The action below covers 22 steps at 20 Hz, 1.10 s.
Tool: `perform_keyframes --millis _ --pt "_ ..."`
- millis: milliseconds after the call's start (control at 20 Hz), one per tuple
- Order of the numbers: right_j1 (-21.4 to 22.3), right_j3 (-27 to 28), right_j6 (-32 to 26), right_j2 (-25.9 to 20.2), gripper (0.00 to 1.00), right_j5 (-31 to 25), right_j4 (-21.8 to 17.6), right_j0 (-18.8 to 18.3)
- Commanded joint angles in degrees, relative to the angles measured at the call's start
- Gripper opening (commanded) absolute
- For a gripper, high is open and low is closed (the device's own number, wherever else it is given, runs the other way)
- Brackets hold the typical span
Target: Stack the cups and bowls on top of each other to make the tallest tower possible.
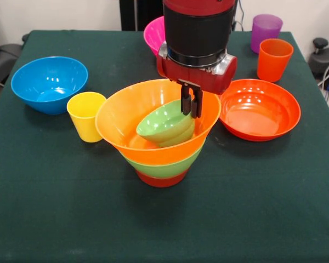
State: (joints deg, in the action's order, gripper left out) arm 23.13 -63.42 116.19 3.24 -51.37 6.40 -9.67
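Note:
The tower stands mid-table: a small red-orange bowl (pixel 162 178) at the base, a medium green bowl (pixel 165 166) in it, then a large yellow-orange bowl (pixel 123 118). Inside that lies a small green bowl (pixel 163 127), tilted toward the left. My gripper (pixel 191 108) reaches down into the big bowl, its fingers shut on the small green bowl's right rim. A yellow cup (pixel 86 115) stands just left of the tower, nearly touching it. An orange cup (pixel 273 59) and a purple cup (pixel 266 30) stand at the back right.
A blue bowl (pixel 48 84) sits at the left, a shallow orange bowl (pixel 259 109) close to the tower's right, and a pink bowl (pixel 154 34) behind the arm. Dark green cloth (pixel 164 230) covers the table.

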Motion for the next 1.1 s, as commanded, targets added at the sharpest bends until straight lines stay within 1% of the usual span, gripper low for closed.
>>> perform_keyframes --millis 50,200,400,450,750,1100 --pt "-1.74 -2.77 -3.1 -5.96 0.0 -1.69 -2.23 -0.14" --pt "-2.98 -1.48 -3.14 -5.9 0.0 -1.11 -2.63 -0.22" --pt "-3.4 -0.73 -2.89 -5.56 0.0 -1.2 -2.93 0.07" --pt "-4.13 0.33 -2.85 -5.5 0.0 -1.35 -3.08 0.08" --pt "-6.56 1.55 -2.58 -5.26 0.0 1.1 -3.68 -0.03" --pt "-6.07 1.21 -2.88 -5.01 0.0 0.62 -3.67 0.12"
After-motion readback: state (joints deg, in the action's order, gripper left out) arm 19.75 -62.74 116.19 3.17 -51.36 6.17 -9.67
